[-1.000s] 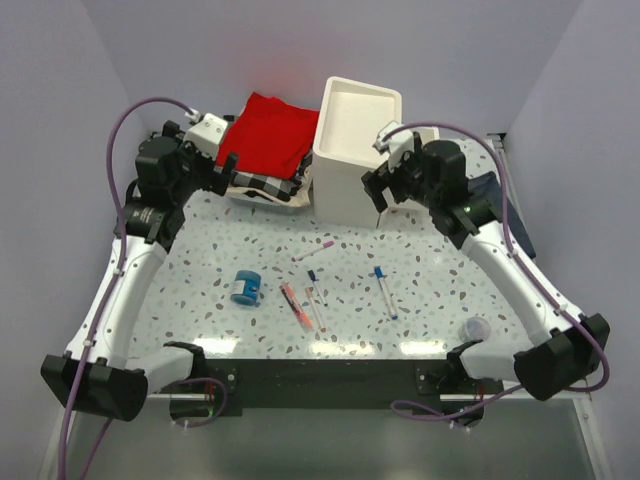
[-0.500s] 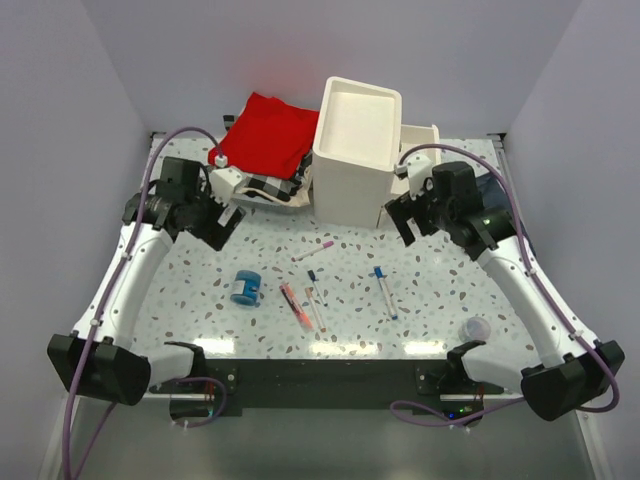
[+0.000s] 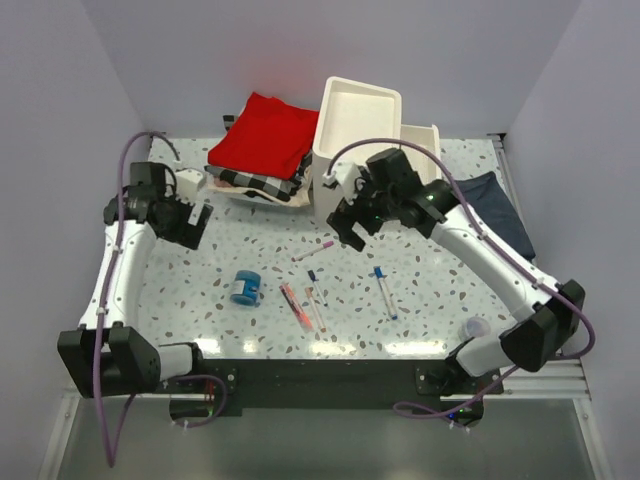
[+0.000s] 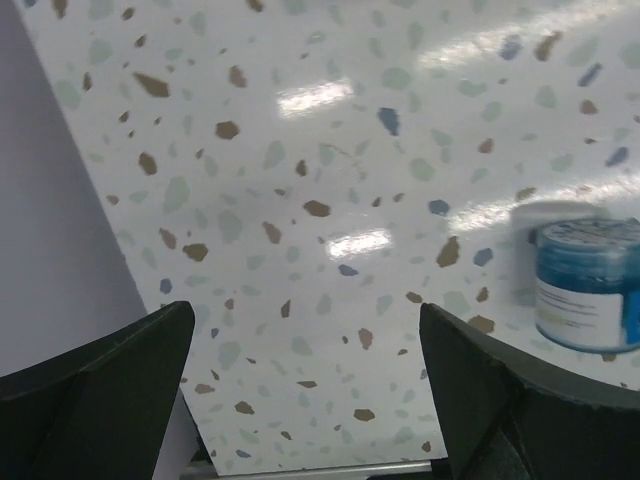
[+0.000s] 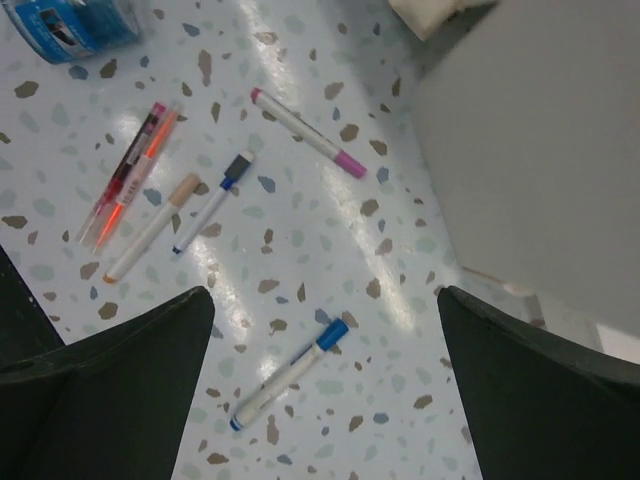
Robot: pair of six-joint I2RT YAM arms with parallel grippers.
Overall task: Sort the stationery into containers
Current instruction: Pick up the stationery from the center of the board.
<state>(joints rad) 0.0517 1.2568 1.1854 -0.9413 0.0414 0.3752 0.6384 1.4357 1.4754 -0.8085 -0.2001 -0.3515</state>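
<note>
The right claw (image 3: 349, 226) is held with its jaws wide apart and nothing between them. It is poised above the pens near the centre of the overhead view, just in front of the white drawer unit (image 3: 355, 150). The step in hand is judged to be a first pick, most likely of the pink-capped pen (image 5: 306, 132), seen in the upper middle of the right wrist view. To be done well, the jaws should be turned to straddle the thin shaft crosswise, lowered until the tips are almost on the table (image 3: 430, 290), and closed at mid-length so that the pen is not tipped. That pen is thin and white, with a pink cap at one end and a reddish tip at the other; it is laid flat and slantwise on the speckled top, apart from the rest. A blue-capped pen (image 5: 289, 376) is found in the lower middle of that view, and an orange-red marker (image 5: 130, 176) at the left with two more pens just beside it. The blue tub is seen at the right edge of the left wrist view. The left claw (image 3: 190, 222) is likewise spread and empty, at the left of the overhead view.
</note>
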